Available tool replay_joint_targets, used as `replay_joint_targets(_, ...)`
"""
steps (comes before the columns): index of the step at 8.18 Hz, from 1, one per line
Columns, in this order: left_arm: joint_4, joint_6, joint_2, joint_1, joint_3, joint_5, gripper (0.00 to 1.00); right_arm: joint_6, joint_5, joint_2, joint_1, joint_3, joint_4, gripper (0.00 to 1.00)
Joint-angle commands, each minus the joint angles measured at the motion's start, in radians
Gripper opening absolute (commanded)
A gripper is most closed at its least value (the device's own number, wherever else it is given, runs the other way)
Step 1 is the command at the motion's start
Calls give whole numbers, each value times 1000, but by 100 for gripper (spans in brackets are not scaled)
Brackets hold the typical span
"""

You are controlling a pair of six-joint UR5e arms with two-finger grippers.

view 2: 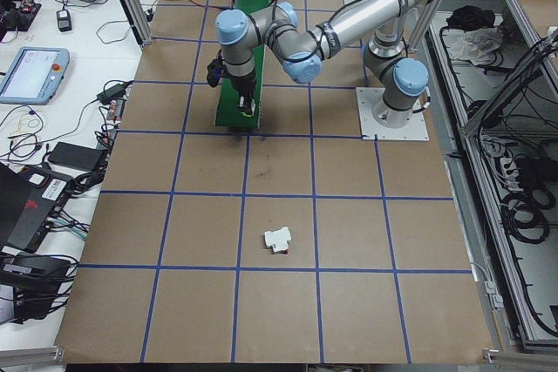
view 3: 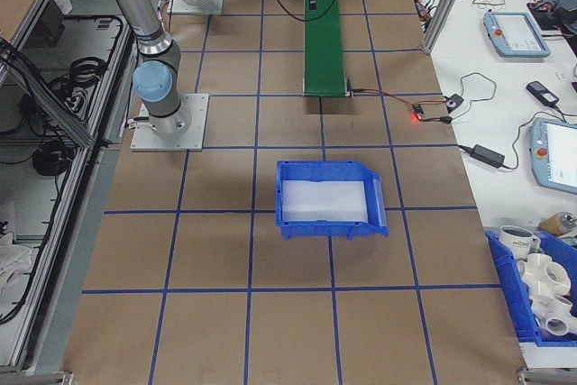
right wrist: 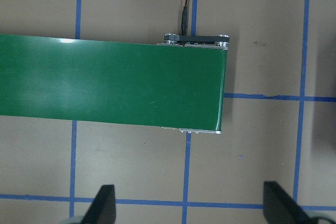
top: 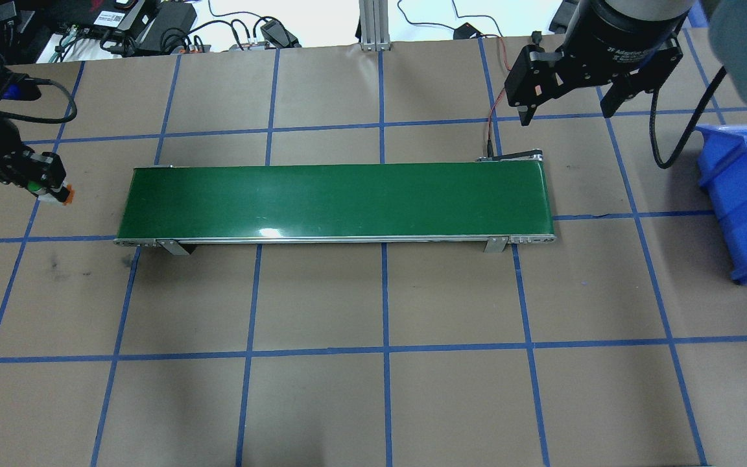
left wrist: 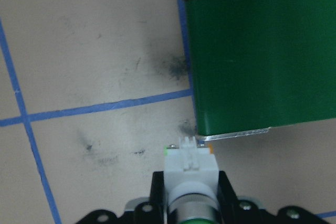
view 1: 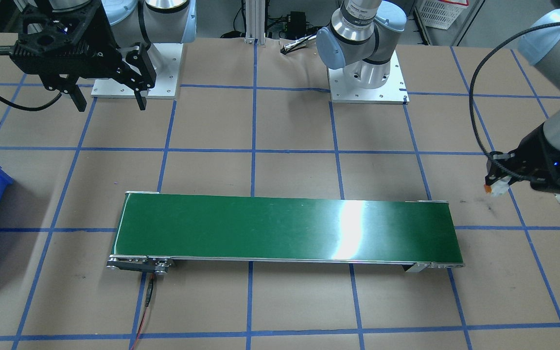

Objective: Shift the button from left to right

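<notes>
1. Your left jaws (left wrist: 191, 203) were clenched on the button (left wrist: 191, 169), holding it above the counter (top: 321, 402) just off the left end of the green conveyor belt (top: 338, 198); your right jaws (top: 565, 104) hung released, with nothing between them, above the belt's far right end.
2. The button looked small, stiff and light, a hard plastic part about as wide as the gap between the jaws. In the left wrist view the grip sat on its round collar, with the white body and orange base sticking out ahead.
3. You would likely find that smooth round collar slippery and liable to turn, so a hold across the squarer white body seems surer.
4. The belt lay directly between the two arms, its surface bare; a red wire (top: 493, 123) ran to its motor end under your right jaws.
5. A blue bin (top: 746, 194) stood on the right, well apart from the belt.
6. A white block (view 2: 278, 240) lay on the counter, well apart from the belt's left end, out of the way.
</notes>
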Motion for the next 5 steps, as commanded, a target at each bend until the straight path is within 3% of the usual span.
replay_joint_targets(1, -39, -33, -123, -125, 89, -7, 0, 2, 1, 0, 0, 8, -6, 100)
replay_joint_targets(5, -25, -61, -216, -144, 95, -8, 0, -2, -3, 0, 0, 8, -2, 100)
